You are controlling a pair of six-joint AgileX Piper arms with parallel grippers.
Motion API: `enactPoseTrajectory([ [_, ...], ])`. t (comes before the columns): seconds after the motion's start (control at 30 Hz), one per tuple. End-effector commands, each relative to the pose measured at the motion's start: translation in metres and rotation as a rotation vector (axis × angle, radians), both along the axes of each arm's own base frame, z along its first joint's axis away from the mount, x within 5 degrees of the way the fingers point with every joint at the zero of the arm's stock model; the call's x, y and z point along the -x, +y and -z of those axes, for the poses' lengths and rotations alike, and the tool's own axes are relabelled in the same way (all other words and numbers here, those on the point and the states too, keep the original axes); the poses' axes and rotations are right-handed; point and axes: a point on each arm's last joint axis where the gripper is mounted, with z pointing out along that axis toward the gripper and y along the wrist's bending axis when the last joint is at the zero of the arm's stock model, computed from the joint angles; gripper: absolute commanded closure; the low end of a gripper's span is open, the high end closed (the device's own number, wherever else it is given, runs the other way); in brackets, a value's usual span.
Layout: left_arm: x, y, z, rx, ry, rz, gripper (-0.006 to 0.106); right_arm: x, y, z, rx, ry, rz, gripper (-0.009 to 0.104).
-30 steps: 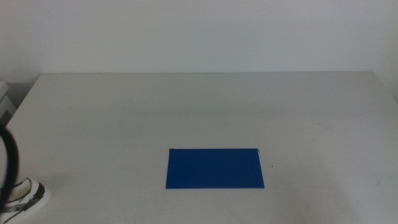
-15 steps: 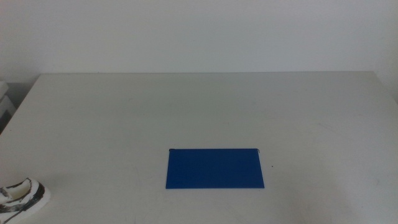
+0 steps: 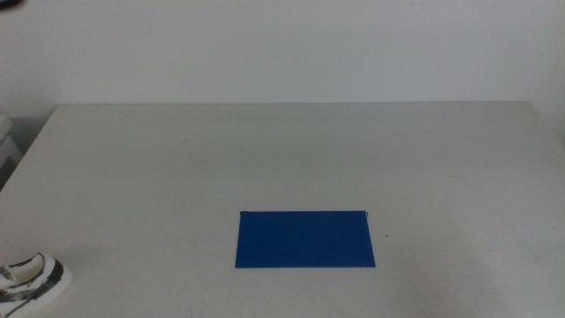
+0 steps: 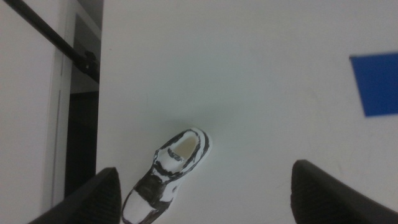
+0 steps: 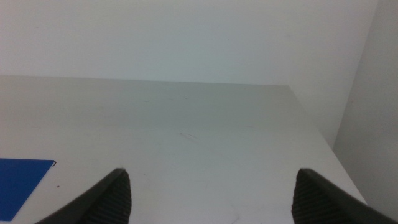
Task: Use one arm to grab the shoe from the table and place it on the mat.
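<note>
The shoe (image 3: pixel 32 279), a small white sneaker with black panels, lies on the table (image 3: pixel 282 159) at the front left corner, partly cut off by the middle view's edge. In the left wrist view the shoe (image 4: pixel 166 177) lies below my left gripper (image 4: pixel 205 168), whose jaws stand wide apart and hold nothing. The blue mat (image 3: pixel 305 238) lies flat near the front centre, well to the right of the shoe, and its corner (image 4: pixel 377 84) shows in the left wrist view. My right gripper (image 5: pixel 211 171) waits open over the table's right side, with the mat's corner (image 5: pixel 22 182) in its view.
The table's left edge (image 4: pixel 99 93) runs close to the shoe, with a dark gap and a white surface beyond it. Its right edge (image 5: pixel 317 130) and a white wall lie past the right gripper. A small dark shape (image 3: pixel 9 3) shows at the middle view's top left corner.
A black cable that crossed the middle view's left edge over the shoe one second ago has left that spot. Shoe and mat have not moved.
</note>
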Motion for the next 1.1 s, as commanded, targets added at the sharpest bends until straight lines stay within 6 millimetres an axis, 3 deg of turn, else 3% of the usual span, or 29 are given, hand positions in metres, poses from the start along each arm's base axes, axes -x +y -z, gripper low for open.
enactPoseTrajectory([
  [0.0, -0.003, 0.001, -0.007, -0.038, -0.004, 0.032, 0.007, 0.002, -0.001, -0.012, 0.025, -0.109, 0.007, 0.029],
  [0.37, -0.025, 0.001, 0.009, -0.188, 0.143, 0.225, 0.007, 0.002, -0.001, -0.012, 0.025, -0.109, 0.007, 0.029],
  [0.8, -0.055, 0.003, 0.027, -0.248, 0.268, 0.299, 0.007, 0.002, -0.001, -0.012, 0.025, -0.109, 0.007, 0.029],
  [1.07, -0.075, 0.025, 0.044, -0.190, 0.336, 0.364, 0.007, 0.002, -0.001, -0.012, 0.025, -0.109, 0.007, 0.029],
])
